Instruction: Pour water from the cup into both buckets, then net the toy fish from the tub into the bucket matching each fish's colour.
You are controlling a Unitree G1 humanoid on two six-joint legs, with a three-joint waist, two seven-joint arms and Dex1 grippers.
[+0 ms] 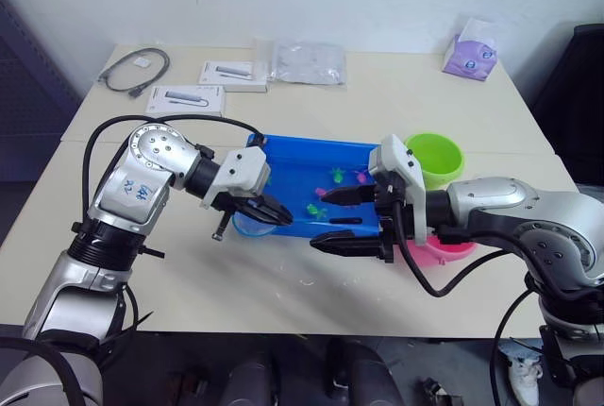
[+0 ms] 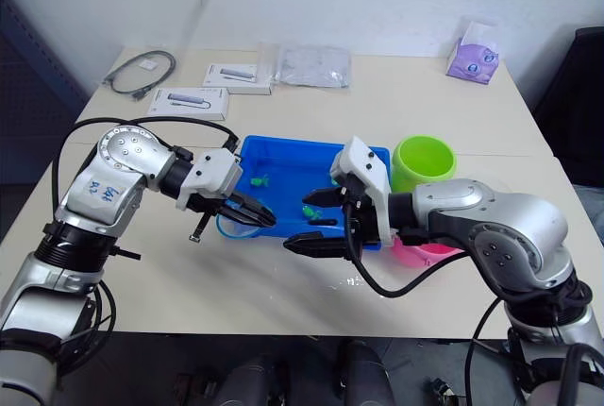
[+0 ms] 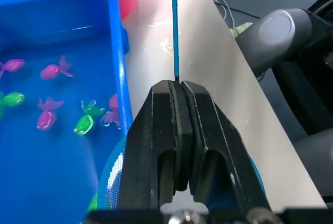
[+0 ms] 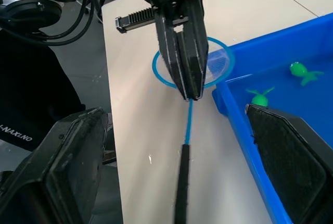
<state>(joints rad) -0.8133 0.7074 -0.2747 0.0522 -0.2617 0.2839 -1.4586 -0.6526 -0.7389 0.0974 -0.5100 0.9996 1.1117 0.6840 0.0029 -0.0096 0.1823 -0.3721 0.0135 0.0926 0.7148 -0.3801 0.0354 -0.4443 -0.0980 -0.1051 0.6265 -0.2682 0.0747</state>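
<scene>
The blue tub [image 1: 288, 156] sits mid-table with several green and pink toy fish [image 3: 54, 71] in water. My left gripper [image 1: 276, 211] is shut on the thin blue stem of the net, just past its round blue hoop [image 4: 217, 61], which lies off the tub's near left corner. The net's dark handle [image 4: 181, 182] runs on between the wide-apart fingers of my open right gripper [image 1: 332, 218], untouched. The green bucket [image 1: 435, 157] stands right of the tub. The pink bucket [image 1: 445, 249] sits in front of it, partly behind my right arm. The cup is out of view.
At the table's back lie a coiled cable [image 1: 137, 70], two white boxes [image 1: 181, 99], a clear plastic bag [image 1: 308, 61] and a purple tissue pack [image 1: 470, 50]. The near table edge runs under both arms.
</scene>
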